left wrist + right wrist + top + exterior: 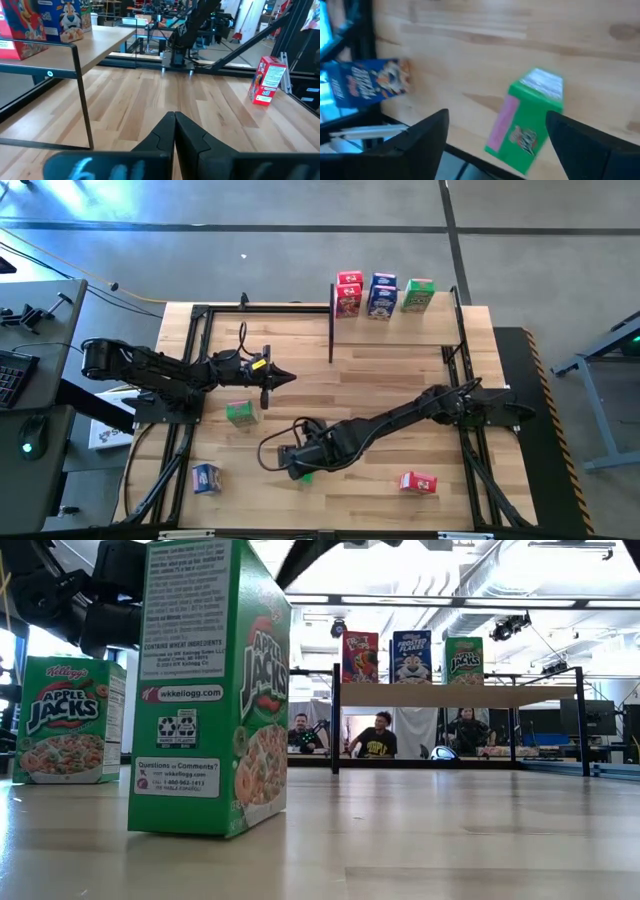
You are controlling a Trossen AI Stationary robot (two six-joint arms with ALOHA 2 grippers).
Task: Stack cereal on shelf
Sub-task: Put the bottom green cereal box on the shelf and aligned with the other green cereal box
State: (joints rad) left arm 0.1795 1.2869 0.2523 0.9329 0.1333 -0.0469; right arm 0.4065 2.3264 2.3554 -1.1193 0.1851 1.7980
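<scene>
1. Shelf (400, 320): red, blue and green boxes stand on it.
2. Green box (527, 120): upright on the surface, well short of the shelf; likely light, stiff card, best pinched across its narrow sides.
3. Right gripper (495, 150): fingers wide, above the green box, holding nothing.
4. Left gripper (175, 142): fingers shut, empty.

You have the shelf (395, 320), a light-wood board on black posts, holding three upright boxes: red (348, 293), blue (381, 295), green (418, 294). On the tabletop, a green box (239, 413) stands left of centre, another green box (303, 474) appears upright near the front, a blue box (206, 478) lies front-left, and a red box (418, 482) sits front-right.
</scene>
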